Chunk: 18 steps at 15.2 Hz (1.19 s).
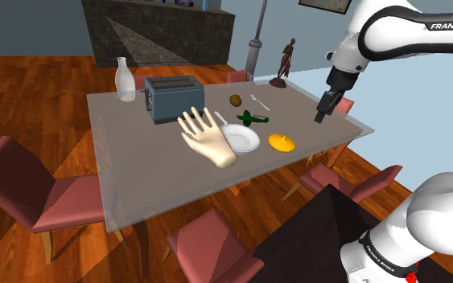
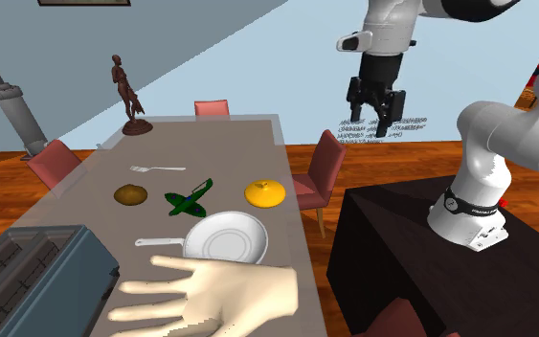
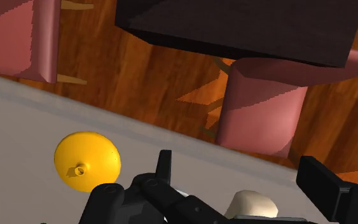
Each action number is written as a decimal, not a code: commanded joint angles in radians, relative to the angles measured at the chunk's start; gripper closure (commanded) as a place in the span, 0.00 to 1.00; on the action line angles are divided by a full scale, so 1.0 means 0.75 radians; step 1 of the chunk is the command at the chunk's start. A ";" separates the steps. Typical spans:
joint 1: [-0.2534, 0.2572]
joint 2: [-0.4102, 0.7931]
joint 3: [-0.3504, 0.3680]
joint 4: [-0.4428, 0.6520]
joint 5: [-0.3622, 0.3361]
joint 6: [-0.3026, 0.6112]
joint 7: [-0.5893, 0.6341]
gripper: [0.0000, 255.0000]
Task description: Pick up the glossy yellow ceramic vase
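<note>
The pincer (image 1: 321, 117) is seen hanging high, out past the table (image 1: 128, 173) edge on the far side of the vase from the white frying pan, with its black fingers spread wide and nothing between them. The yellow vase (image 1: 281, 143) is found lying low and squat on the table just beside the white frying pan, apart from it, on the side facing the stand. In the wrist view the vase (image 3: 86, 161) is caught off to one side of the open fingers, not between them, so the pincer (image 3: 238, 163) is judged to need bringing across towards the pan until it is centred over the glossy body. A straight descent is then called for, fingers kept apart until they straddle the vase. A smooth, rounded glaze is likely to slip, so a low, square closure would be favoured, and the pan should not be nudged. The table is read as a pale grey slab, with a cream hand model (image 1: 208, 141) touching the pan's other side and a green toy plane (image 1: 253, 119) just behind the pan. Red chairs (image 1: 27, 189) are ranged around it on a wooden floor, with pale blue walls beyond.
</note>
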 commanded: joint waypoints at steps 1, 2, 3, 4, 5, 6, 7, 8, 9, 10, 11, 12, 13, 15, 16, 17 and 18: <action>-0.013 0.079 -0.033 0.002 -0.017 0.084 -0.034 0.00; -0.019 0.118 -0.047 0.003 -0.023 0.124 -0.048 0.00; -0.024 0.158 -0.061 0.006 -0.028 0.164 -0.063 0.00; -0.028 0.199 -0.075 0.010 -0.032 0.203 -0.077 0.00; -0.033 0.241 -0.089 0.017 -0.035 0.242 -0.092 0.00; -0.036 0.285 -0.103 0.025 -0.037 0.279 -0.106 0.00; -0.040 0.329 -0.116 0.035 -0.037 0.316 -0.122 0.00; -0.044 0.375 -0.129 0.047 -0.037 0.352 -0.137 0.00; -0.048 0.421 -0.142 0.060 -0.034 0.387 -0.153 0.00; -0.051 0.468 -0.154 0.076 -0.030 0.421 -0.170 0.00; -0.055 0.516 -0.166 0.093 -0.025 0.453 -0.187 0.00; -0.058 0.564 -0.178 0.112 -0.018 0.485 -0.204 0.00; -0.062 0.613 -0.189 0.133 -0.010 0.514 -0.222 0.00; -0.070 0.712 -0.207 0.180 0.012 0.570 -0.261 0.00; -0.075 0.762 -0.216 0.206 0.025 0.595 -0.280 0.00; -0.081 0.813 -0.222 0.234 0.040 0.619 -0.301 0.00; -0.087 0.864 -0.228 0.263 0.056 0.641 -0.321 0.00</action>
